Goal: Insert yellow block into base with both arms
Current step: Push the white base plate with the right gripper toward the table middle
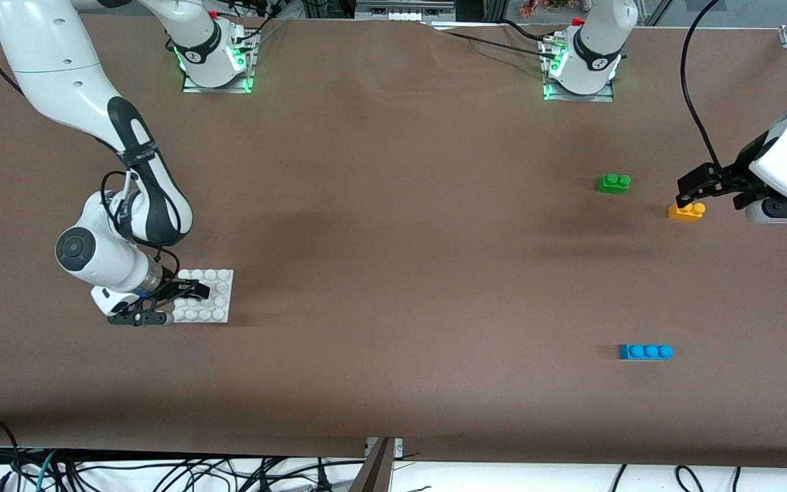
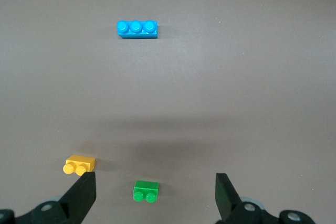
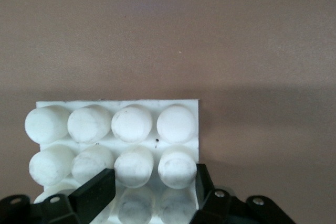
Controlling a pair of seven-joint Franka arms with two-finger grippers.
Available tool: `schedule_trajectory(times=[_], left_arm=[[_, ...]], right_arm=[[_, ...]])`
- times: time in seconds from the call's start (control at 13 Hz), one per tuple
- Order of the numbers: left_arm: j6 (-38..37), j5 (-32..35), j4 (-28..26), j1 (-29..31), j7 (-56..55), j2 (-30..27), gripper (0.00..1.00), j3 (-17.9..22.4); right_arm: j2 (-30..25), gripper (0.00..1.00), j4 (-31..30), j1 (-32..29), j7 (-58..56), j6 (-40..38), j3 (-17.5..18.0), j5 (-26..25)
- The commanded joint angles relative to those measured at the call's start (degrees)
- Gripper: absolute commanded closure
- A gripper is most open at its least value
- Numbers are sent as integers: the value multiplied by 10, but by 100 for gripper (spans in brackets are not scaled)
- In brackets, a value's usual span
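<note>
Base [image 1: 205, 296], the white stud plate, lies toward your right arm's end of the table; your right gripper [image 1: 192, 292] is low over it, fingers spread around studs, gripping nothing. Your left gripper [image 1: 695, 186] hangs wide open, empty, over the yellow block [image 1: 686, 212].

Green brick [image 1: 613, 183], 2 studs, on brown table [image 1: 393, 239] toward left arm's end. Blue brick [image 1: 645, 352], 3 studs, abt 5 o'clock from green, nearer front cam, well apart. Black cables [image 1: 161, 471] tangled below table's near edge, 6 o'clock.
</note>
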Motion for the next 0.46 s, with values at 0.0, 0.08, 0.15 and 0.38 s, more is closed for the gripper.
schedule_trajectory(times=[0.0, 0.08, 0.15, 0.38], left_arm=[[-15, -2, 22, -6, -6, 9, 0, 2], [-15, -2, 22, -6, -6, 9, 0, 2], [-15, -2, 22, -6, -6, 9, 0, 2], [-15, -2, 22, -7, -10, 10, 0, 2]], right_arm=[[5, 35, -6, -5, -1, 15, 6, 14], [5, 35, -6, -4, -1, 15, 9, 19], [5, 35, -5, -2, -1, 16, 15, 21], [21, 35, -5, 2, 0, 52, 21, 22]])
